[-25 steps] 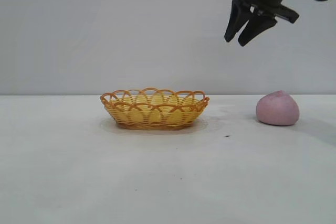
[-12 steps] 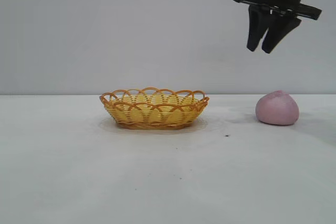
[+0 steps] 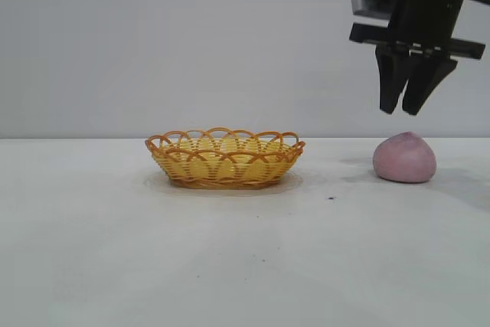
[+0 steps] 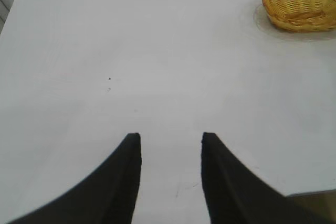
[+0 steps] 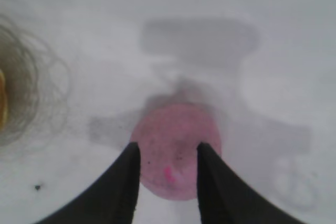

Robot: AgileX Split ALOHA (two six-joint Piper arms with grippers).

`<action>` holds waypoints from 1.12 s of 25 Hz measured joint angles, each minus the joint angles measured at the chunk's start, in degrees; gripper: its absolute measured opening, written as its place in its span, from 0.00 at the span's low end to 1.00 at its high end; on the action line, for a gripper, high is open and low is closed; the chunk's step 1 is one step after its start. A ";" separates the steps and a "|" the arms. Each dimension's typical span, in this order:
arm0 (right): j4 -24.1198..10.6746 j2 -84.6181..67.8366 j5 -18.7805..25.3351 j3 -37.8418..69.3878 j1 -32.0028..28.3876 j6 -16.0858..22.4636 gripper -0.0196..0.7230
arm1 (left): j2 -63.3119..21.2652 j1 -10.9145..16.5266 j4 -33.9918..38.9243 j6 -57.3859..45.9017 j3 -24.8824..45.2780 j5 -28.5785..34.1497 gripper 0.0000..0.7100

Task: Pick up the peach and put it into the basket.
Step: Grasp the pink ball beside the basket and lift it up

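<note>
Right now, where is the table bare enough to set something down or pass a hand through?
Bare white table runs in front of the yellow wicker basket and the pale pink rounded peach, and between them. The only crowded spot is above the peach, where the right tool hangs. The left tool is over bare table.

The pink peach (image 3: 404,158) sits on the table at the right, its pointed top up. The yellow basket (image 3: 225,158) with an orange looped rim sits well apart, to its left.
</note>
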 joint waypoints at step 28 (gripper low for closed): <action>2.31 -5.63 -0.02 -6.58 9.67 -2.13 0.03 | -0.08 0.00 0.00 0.00 0.00 0.00 0.33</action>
